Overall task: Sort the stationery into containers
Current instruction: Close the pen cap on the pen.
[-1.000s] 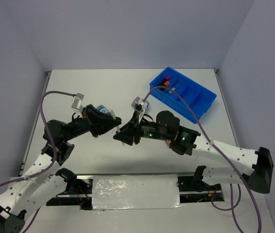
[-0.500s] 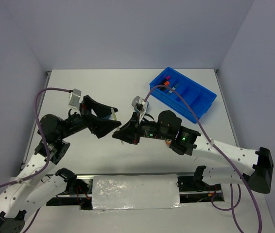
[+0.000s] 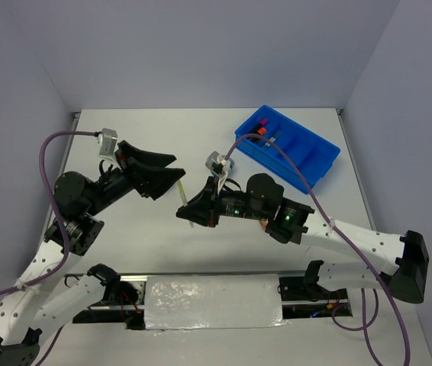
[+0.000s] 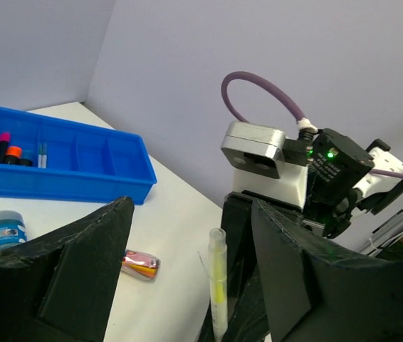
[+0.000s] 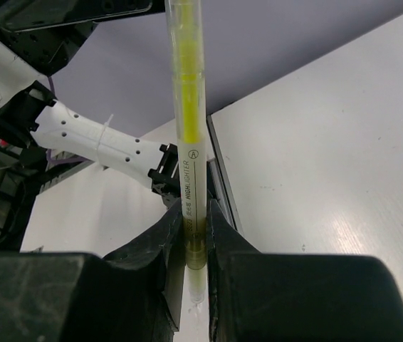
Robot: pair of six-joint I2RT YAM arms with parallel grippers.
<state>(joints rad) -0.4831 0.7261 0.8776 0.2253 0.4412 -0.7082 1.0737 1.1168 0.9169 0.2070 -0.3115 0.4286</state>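
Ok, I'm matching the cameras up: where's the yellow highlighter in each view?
Top external: highlighter at centre, between the two arms' tips.
Left wrist: highlighter upright at bottom centre.
Right wrist: highlighter upright, filling the middle.
Shared landmark: the right gripper clamped on it.

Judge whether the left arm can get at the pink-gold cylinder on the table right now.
Probably yes. The left gripper is open and empty, and the cylinder lies bare on the table ahead of it; the right gripper, holding a yellow highlighter, stands close beside.
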